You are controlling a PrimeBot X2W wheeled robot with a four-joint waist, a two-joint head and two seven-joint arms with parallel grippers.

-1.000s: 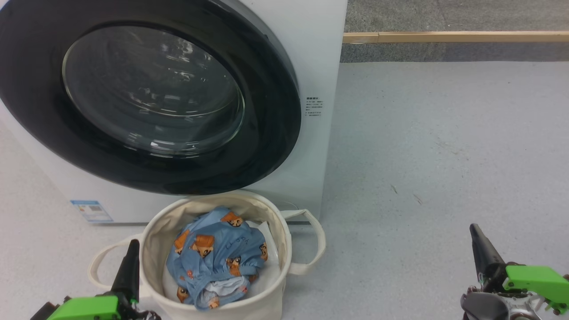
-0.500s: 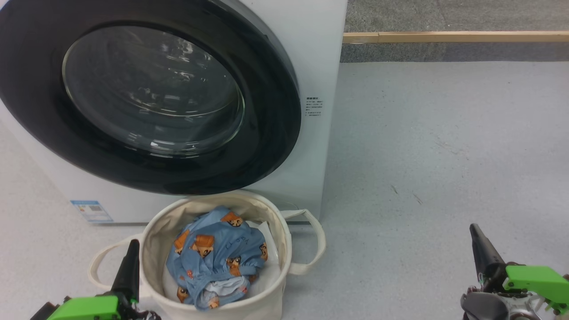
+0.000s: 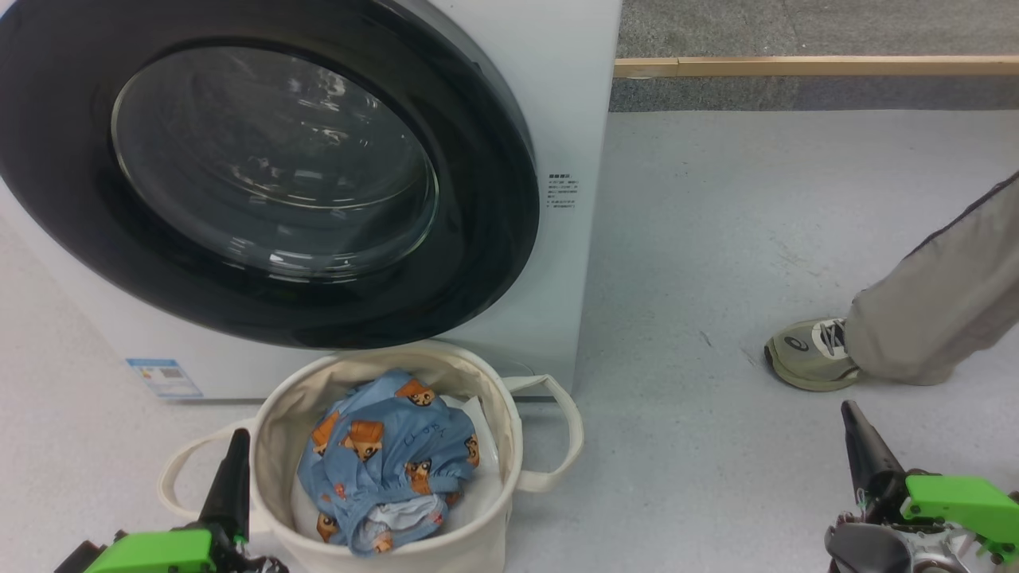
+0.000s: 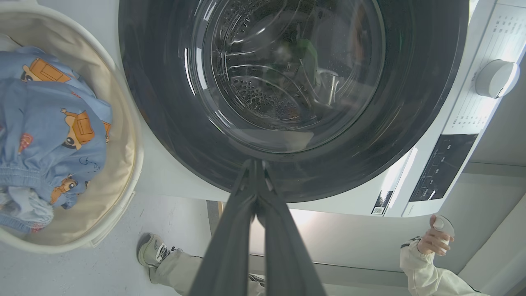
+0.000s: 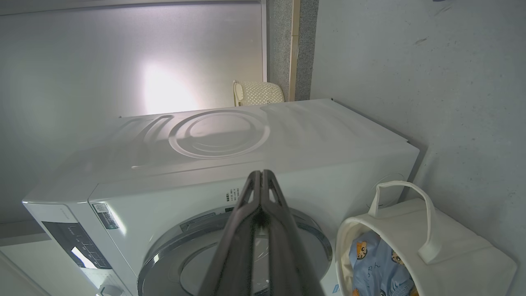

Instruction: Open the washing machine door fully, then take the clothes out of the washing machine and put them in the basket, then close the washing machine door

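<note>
The washing machine door [image 3: 263, 183], black-rimmed with a glass bowl, lies flush against the white washing machine [image 3: 569, 119]; through the glass the steel drum looks bare in the left wrist view, door [image 4: 287, 82]. The clothes [image 3: 390, 461], light blue with orange bear faces, lie bunched in the cream basket [image 3: 509, 430] in front of the washer, clothes [image 4: 49, 139], basket [image 5: 452, 250]. My left gripper [image 3: 236, 438] is shut and empty beside the basket's left handle, its tips [image 4: 254, 162] pressed together. My right gripper [image 3: 850, 410] is shut and empty over the floor at lower right, tips [image 5: 261, 172] together.
A person's foot in a grey-green sneaker [image 3: 808, 354] and a beige trouser leg [image 3: 939, 302] stand on the grey floor just beyond my right gripper. A hand holding a small white device [image 4: 439, 238] is at the lower right of the left wrist view. A wooden strip [image 3: 812, 66] borders the floor.
A person's foot and leg have stepped in from the right. Both grippers, the basket, the clothes and the door have stayed put.
</note>
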